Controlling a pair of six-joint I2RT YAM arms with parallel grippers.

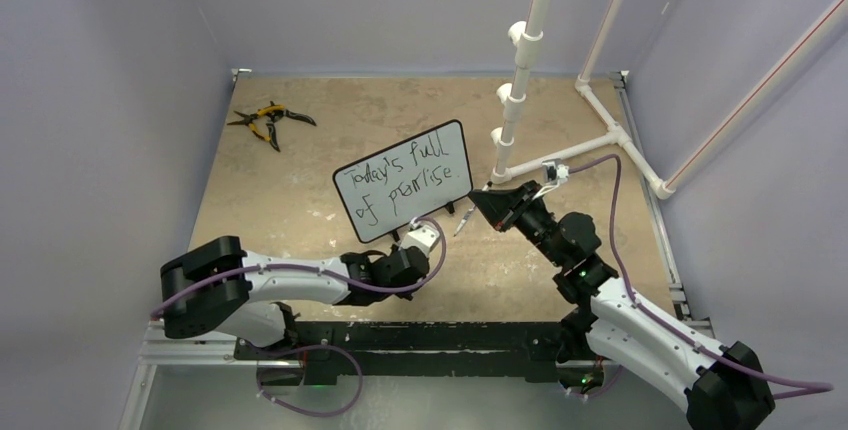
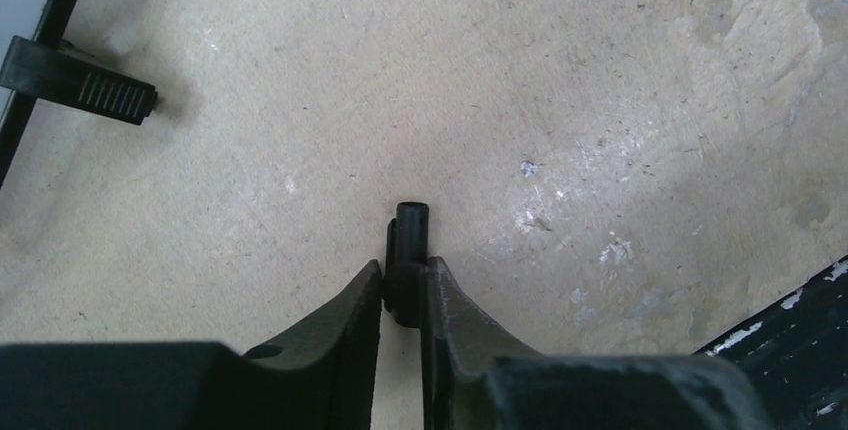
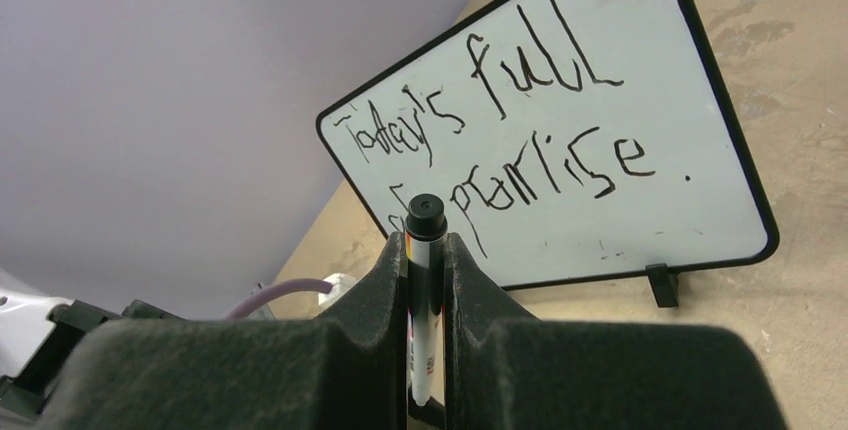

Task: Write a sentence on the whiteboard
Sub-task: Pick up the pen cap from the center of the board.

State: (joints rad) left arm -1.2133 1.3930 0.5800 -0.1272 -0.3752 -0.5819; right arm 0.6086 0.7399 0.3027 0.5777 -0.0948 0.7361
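Observation:
The whiteboard (image 1: 405, 180) stands tilted on its small black feet at mid table. The sentence (image 1: 400, 182) fills it in two black lines, "Today's full of promise."; it shows larger in the right wrist view (image 3: 520, 140). My right gripper (image 1: 482, 200) is just right of the board, shut on a white marker (image 3: 424, 290) with a black end (image 3: 426, 216). My left gripper (image 1: 418, 232) is at the board's near bottom edge, shut on a small black marker cap (image 2: 409, 250). One board foot (image 2: 80, 85) shows at the upper left of the left wrist view.
Yellow-handled pliers (image 1: 268, 122) lie at the far left of the table. A white pipe frame (image 1: 610, 140) with an upright post (image 1: 520, 80) stands at the far right, close behind my right gripper. Lilac walls enclose the table.

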